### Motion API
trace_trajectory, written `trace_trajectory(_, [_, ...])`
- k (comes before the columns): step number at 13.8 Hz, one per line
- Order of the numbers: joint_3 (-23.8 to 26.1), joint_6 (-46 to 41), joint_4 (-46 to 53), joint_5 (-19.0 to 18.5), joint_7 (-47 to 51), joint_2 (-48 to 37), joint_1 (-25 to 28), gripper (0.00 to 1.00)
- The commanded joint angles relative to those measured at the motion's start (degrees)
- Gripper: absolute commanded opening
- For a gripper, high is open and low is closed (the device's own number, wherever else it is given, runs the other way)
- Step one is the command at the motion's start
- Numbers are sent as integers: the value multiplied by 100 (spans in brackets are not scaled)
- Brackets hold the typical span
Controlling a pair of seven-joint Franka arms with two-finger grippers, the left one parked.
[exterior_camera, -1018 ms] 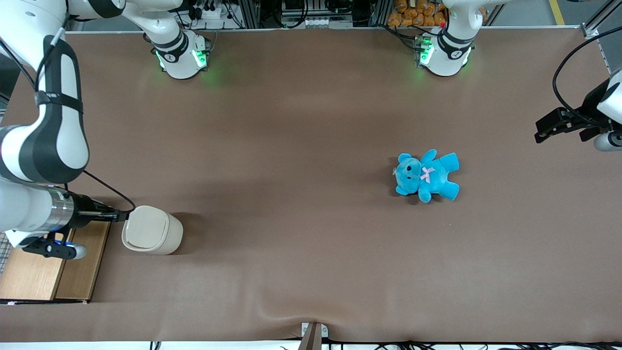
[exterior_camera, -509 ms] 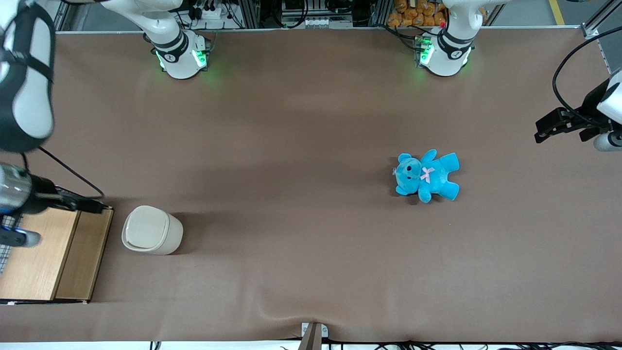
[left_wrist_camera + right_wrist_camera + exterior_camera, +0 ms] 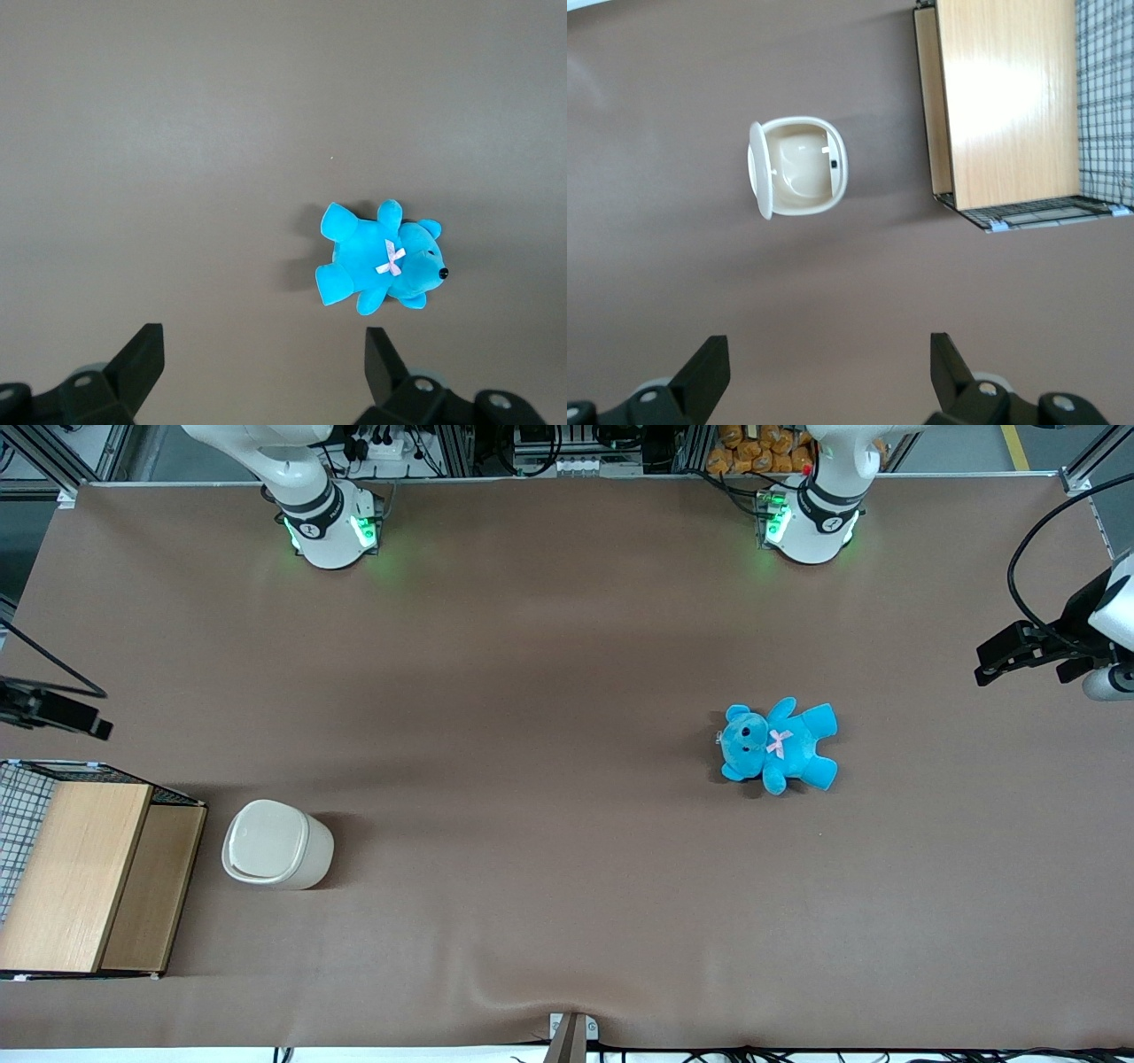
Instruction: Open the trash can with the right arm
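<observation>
Hand (image 3: 824, 376) withdrawn, fingers apart — trash can (image 3: 799, 168) lid open.

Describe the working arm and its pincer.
The right arm has a white base with green lights. Its pincer, black with two wedge-shaped fingers set apart, hangs over the working arm's end of the table; a black cable trails from it.

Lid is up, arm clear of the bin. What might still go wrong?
The lid of the trash can stands upright, unheld; it may drop shut. The open claw hangs above the table, apart from the can; a low pass could clip it or the wooden box beside it.
</observation>
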Motion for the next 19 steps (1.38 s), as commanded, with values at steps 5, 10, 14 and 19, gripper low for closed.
trace_trajectory(5, [54, 121, -1584, 5, -52, -1413, -58, 100])
trace_trajectory(10, [54, 112, -1911, -57, -70, -1714, -119, 100])
trace_trajectory(14, [63, 86, -1815, -118, -9, -1705, -84, 100])
trace_trajectory(19, [46, -257, -1612, -145, -87, -1582, -119, 100])
